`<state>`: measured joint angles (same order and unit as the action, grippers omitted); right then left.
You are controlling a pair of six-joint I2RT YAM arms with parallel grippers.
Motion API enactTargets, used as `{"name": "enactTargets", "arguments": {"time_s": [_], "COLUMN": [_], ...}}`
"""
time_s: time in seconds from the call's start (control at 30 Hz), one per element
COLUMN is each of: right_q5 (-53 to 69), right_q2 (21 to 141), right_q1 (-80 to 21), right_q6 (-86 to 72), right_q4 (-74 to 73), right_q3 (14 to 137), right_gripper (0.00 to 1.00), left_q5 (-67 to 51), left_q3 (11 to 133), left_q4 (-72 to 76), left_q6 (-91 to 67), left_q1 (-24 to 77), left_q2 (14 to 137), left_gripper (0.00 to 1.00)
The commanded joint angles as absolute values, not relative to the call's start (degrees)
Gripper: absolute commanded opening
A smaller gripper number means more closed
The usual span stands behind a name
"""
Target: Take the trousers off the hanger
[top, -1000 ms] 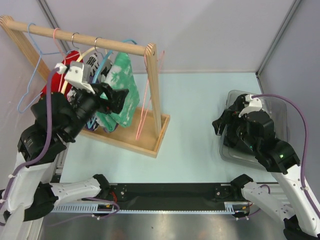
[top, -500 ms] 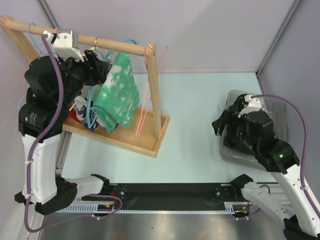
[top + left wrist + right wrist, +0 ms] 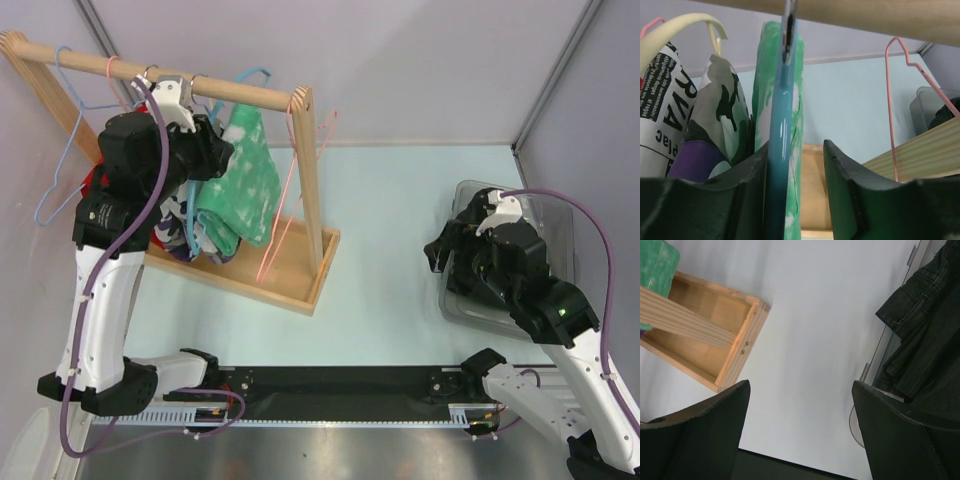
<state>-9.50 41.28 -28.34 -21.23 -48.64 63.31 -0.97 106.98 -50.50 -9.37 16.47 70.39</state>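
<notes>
One pair of green-white trousers (image 3: 240, 185) hangs folded.

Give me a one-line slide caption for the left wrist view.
Left tool straddling the blue hanger that carries green patterned trousers, beneath the wooden rail.

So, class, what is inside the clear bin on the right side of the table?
Dark denim clothing lies in the bin. From above, the right arm covers most of it, so anything else inside is hidden.
</notes>
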Motion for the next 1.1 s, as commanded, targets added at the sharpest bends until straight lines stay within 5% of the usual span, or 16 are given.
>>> {"name": "enactTargets", "arguments": {"time_s": [0.0, 0.4, 0.5, 0.73, 1.07], "right_q5": [-9.1, -9.1, -8.7, -8.3, -9.0], "right_q2": [40.7, 40.9, 41.3, 41.7, 41.0], "right_q1": [-28.7, -28.6, -28.6, -28.6, -28.5], "right_q6": [-20.3, -20.0, -20.0, -19.9, -20.0], "right_q4": [-48.6, -49.1, -49.0, -49.0, -49.4], "right_q3": [64.2, 65.0, 65.0, 65.0, 65.0], "right_gripper": [0.89, 0.89, 0.89, 0.89, 0.89], "left_q5": [-5.0, -4.1, -3.8, -4.1, -6.6], "left_q3": [103.8, 105.1, 105.6, 108.2, 108.8], "left_q4": [-47.3, -44.8, -44.0, -45.0, -45.4], "left_q6": [-11.7, -15.0, -15.5, -15.5, -15.3], "left_q1": [15.6, 15.3, 15.3, 15.1, 14.9], "left_q2": [68.7, 66.9, 66.2, 68.0, 69.6], "left_gripper": [0.42, 0.15, 0.18, 0.42, 0.24]}}
